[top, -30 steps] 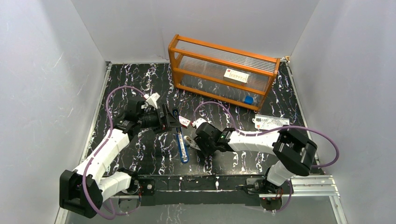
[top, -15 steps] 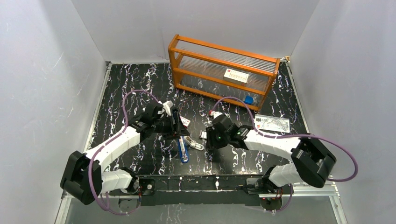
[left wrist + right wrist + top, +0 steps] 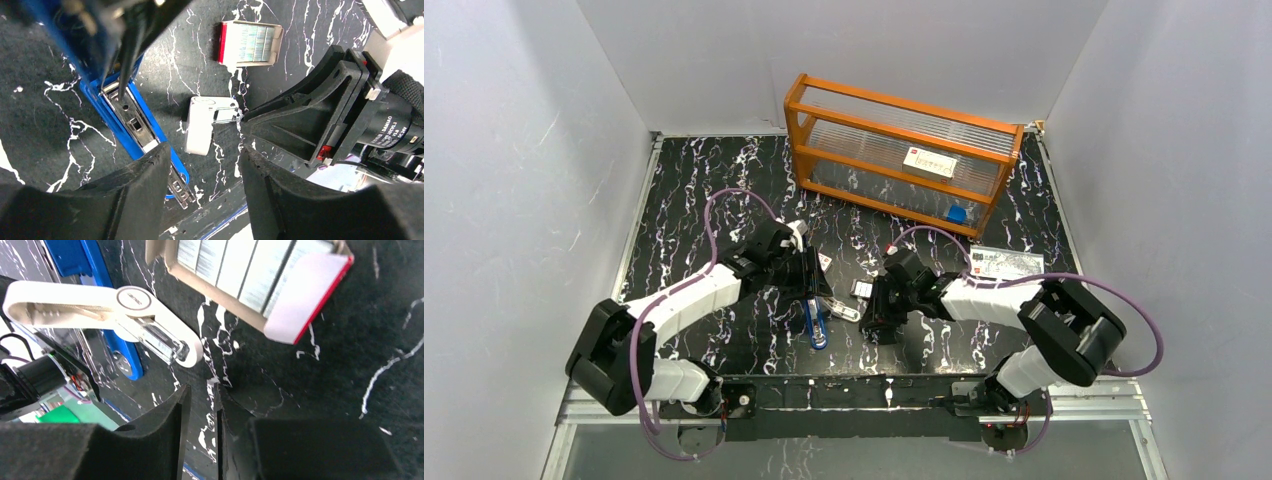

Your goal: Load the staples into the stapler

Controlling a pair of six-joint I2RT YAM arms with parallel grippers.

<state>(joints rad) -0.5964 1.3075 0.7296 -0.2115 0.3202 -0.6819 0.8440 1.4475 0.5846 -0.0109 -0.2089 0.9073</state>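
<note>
Left hand point(image 3: 202, 155) hovers directly above the opened stapler point(image 3: 135, 122).

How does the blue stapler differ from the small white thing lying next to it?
The blue stapler is long and slim; the white object is shorter and rounded. The stapler lies open, its metal channel exposed; the white object has a small clear tip instead. Both rest side by side on the black table.
</note>
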